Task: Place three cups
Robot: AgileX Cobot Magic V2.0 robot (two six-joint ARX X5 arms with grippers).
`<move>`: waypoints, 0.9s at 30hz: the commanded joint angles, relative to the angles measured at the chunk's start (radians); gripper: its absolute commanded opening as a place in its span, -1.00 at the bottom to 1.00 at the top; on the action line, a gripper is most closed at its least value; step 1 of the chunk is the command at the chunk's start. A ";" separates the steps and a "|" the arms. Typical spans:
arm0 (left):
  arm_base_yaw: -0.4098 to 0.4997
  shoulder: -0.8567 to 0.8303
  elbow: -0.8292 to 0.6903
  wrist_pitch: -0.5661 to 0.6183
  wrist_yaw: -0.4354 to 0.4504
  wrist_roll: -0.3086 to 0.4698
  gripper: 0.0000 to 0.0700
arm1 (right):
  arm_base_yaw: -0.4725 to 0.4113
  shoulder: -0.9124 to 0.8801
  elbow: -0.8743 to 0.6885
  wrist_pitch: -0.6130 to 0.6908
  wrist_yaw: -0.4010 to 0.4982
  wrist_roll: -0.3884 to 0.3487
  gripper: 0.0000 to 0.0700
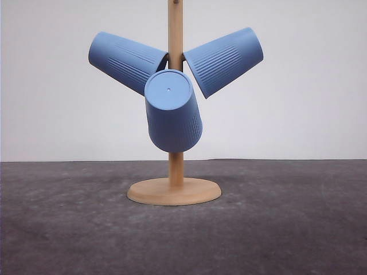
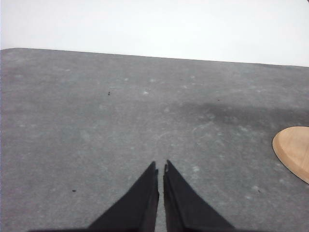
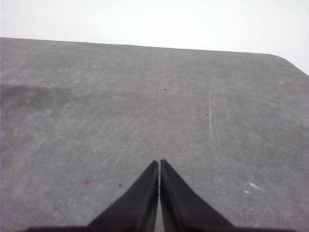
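Three cups: light-blue ribbed tumblers, all hanging upside-down on the pegs of a wooden stand (image 1: 175, 114) at the middle of the dark grey table (image 1: 69, 229), seen from the front.
Left cup (image 1: 126, 61): tilted, flat base pointing up and to the left, mouth toward the stand's post.
Right cup (image 1: 225, 60): tilted the opposite way, base up and to the right, mouth against the post.
Middle cup (image 1: 172, 112): hung on the near side of the post, its round base facing the camera and slightly upward, its body covering part of the post and overlapping the lower edges of the other two.
Stand base (image 1: 174, 191): a flat round wooden disc resting on the table, the upright post rising from its centre; a curved edge of the same disc (image 2: 294, 150) shows in the left wrist view.
Left gripper (image 2: 160, 169): black fingers closed almost tip to tip with a thin slit between them, nothing held, poised over bare table near the disc's edge.
Right gripper (image 3: 159, 164): black fingers pressed together at the tips, holding nothing, over an open stretch of scuffed grey table (image 3: 217, 121).
Backdrop: a plain white wall (image 1: 309, 86) behind the table.
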 commanded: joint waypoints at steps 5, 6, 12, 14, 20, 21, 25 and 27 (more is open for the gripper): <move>0.001 -0.001 -0.014 0.011 -0.001 -0.002 -1.00 | 0.003 -0.002 -0.004 0.012 0.002 0.013 -1.00; 0.001 -0.001 -0.014 0.011 -0.001 -0.002 -1.00 | 0.003 -0.002 -0.004 0.012 0.002 0.013 -1.00; 0.001 -0.001 -0.014 0.011 -0.001 -0.002 -1.00 | 0.003 -0.002 -0.004 0.012 0.002 0.013 -1.00; 0.001 -0.001 -0.014 0.011 -0.001 -0.002 -1.00 | 0.003 -0.002 -0.004 0.012 0.002 0.013 -1.00; 0.000 -0.001 -0.014 0.011 -0.001 -0.002 -1.00 | 0.003 -0.002 -0.004 0.012 0.002 0.013 -1.00; 0.000 -0.001 -0.014 0.011 -0.001 -0.002 -1.00 | 0.003 -0.002 -0.004 0.012 0.002 0.013 -1.00; 0.001 -0.001 -0.014 0.011 -0.001 -0.002 -1.00 | 0.003 -0.002 -0.004 0.012 0.002 0.013 -1.00; 0.001 -0.001 -0.014 0.011 -0.001 -0.002 -1.00 | 0.003 -0.002 -0.004 0.012 0.002 0.013 -1.00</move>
